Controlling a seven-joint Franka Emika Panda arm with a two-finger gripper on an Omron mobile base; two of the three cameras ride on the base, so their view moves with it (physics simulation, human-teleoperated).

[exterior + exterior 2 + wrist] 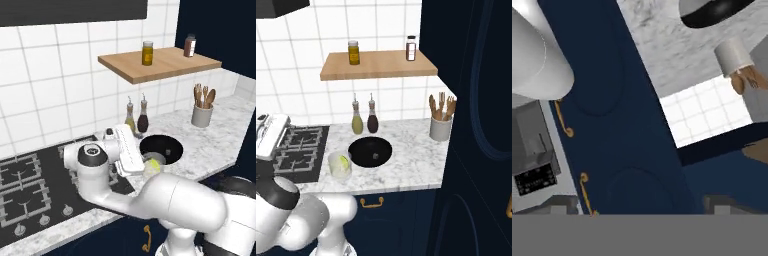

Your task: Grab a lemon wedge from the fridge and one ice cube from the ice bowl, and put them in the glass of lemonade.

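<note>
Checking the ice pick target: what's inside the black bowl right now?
In the right base view the ice bowl holds one small pale cube near its middle, dark interior otherwise. In the left base view the arm and the glass of lemonade cover its near-left part.

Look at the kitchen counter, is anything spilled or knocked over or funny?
Nothing looks spilled or tipped. The glass of lemonade stands upright by the ice bowl, a yellow-green bit already inside it. The two bottles and the utensil crock stand straight too.
</note>
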